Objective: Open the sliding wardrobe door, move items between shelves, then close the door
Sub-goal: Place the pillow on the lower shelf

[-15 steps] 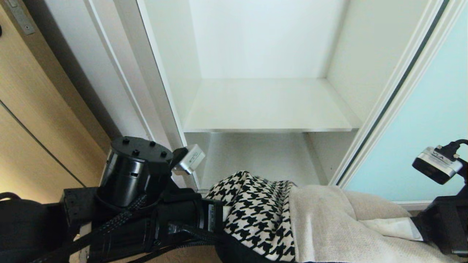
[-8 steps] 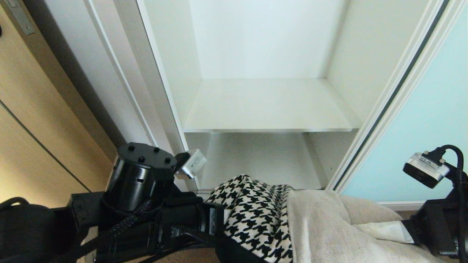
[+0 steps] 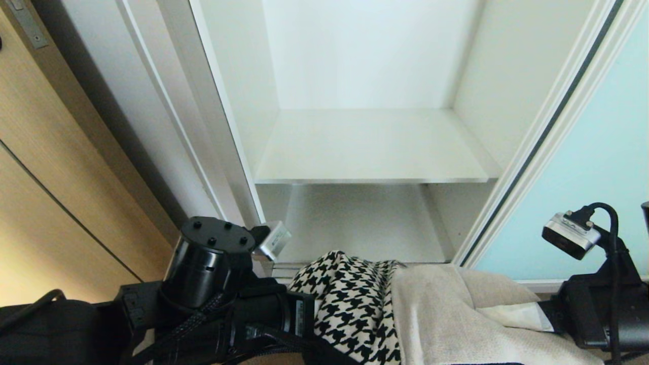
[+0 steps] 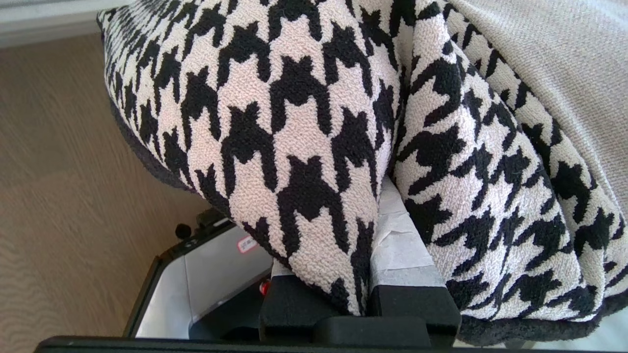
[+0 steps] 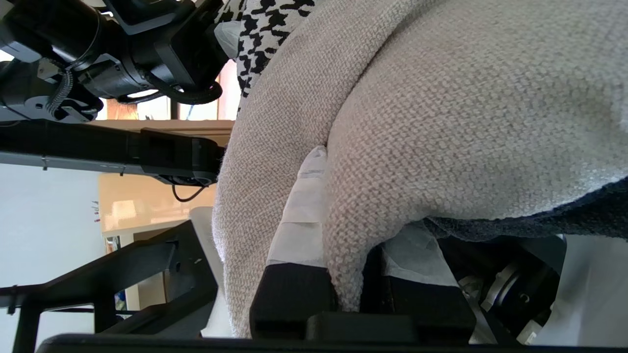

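The cushion [image 3: 355, 304] hangs between my two grippers, low in front of the open wardrobe. My left gripper [image 3: 310, 315] is shut on a fold of its houndstooth half [image 4: 294, 127], with one taped finger [image 4: 400, 240] showing beside the fold. My right gripper [image 3: 530, 317] is shut on the cream half [image 5: 441, 108], the cloth pinched between its taped fingers [image 5: 300, 220]. The upper shelf [image 3: 375, 147] and the lower shelf [image 3: 360, 223] are bare white boards. The sliding wardrobe door [image 3: 598, 167] stands pushed to the right.
The wardrobe's white side frame [image 3: 203, 126] rises at the left, with a wooden panel [image 3: 45, 167] beyond it. Under the cushion lie the wood-grain floor [image 4: 59, 171] and part of my own base [image 4: 206, 279].
Both arms have shifted inward and a little lower in the head view. The cushion sank slightly with them. Both grips are unchanged.
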### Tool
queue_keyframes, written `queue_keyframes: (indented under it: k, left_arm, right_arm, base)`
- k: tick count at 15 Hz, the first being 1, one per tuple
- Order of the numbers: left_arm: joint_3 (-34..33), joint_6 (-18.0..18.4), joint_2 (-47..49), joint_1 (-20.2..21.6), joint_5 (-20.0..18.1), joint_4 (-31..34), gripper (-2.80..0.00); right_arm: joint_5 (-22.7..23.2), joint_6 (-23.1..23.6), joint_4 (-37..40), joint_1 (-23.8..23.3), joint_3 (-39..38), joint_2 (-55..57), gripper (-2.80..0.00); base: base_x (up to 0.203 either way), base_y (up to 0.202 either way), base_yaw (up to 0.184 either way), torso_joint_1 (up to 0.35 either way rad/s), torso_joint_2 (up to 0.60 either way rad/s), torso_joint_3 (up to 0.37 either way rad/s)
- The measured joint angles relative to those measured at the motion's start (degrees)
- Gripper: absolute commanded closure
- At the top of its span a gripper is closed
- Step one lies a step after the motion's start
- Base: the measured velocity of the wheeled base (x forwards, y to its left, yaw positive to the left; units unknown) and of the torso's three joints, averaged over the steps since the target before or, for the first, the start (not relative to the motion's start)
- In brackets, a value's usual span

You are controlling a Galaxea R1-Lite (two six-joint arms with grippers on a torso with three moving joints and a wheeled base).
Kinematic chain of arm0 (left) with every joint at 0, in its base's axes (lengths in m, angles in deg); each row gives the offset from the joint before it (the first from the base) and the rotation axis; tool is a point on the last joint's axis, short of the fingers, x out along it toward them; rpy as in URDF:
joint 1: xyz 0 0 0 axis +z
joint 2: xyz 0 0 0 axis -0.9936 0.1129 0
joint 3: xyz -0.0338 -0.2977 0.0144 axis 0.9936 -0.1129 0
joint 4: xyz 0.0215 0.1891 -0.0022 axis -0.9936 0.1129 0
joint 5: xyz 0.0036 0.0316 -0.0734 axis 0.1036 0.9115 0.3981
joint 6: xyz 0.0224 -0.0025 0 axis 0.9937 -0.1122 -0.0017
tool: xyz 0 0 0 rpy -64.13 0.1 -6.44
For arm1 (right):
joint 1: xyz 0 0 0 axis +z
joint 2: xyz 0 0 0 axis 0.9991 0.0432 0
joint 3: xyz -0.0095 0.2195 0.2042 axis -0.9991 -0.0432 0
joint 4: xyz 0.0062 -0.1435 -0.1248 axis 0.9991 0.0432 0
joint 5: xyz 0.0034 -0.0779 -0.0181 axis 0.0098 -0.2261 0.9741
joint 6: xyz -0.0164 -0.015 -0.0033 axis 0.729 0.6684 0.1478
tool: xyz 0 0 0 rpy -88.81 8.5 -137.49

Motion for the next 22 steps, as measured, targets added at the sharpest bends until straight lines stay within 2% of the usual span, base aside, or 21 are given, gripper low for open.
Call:
queue_keyframes:
  k: [4,8,22]
  left_arm:
    - [-0.4,0.0,0.0,0.0,-0.1,-0.1,0.00]
    - [0.0,-1.7,-0.1,0.0,-0.6,-0.1,0.00]
    - [-0.1,-1.3,2.4,0.0,-0.6,-0.6,0.00]
  right_arm:
    - [0.0,0.1,0.0,0.0,-0.2,0.4,0.00]
    - [0.0,0.0,0.0,0.0,-0.7,0.2,0.00]
    - [-1.2,1.5,-0.7,0.0,-1.5,2.2,0.00]
  base:
    - [0.000,0.000,0.000,0.000,0.00,0.000]
    - [0.000,0.000,0.000,0.001,0.00,-0.048]
    - [0.000,0.000,0.000,0.002,0.00,-0.191]
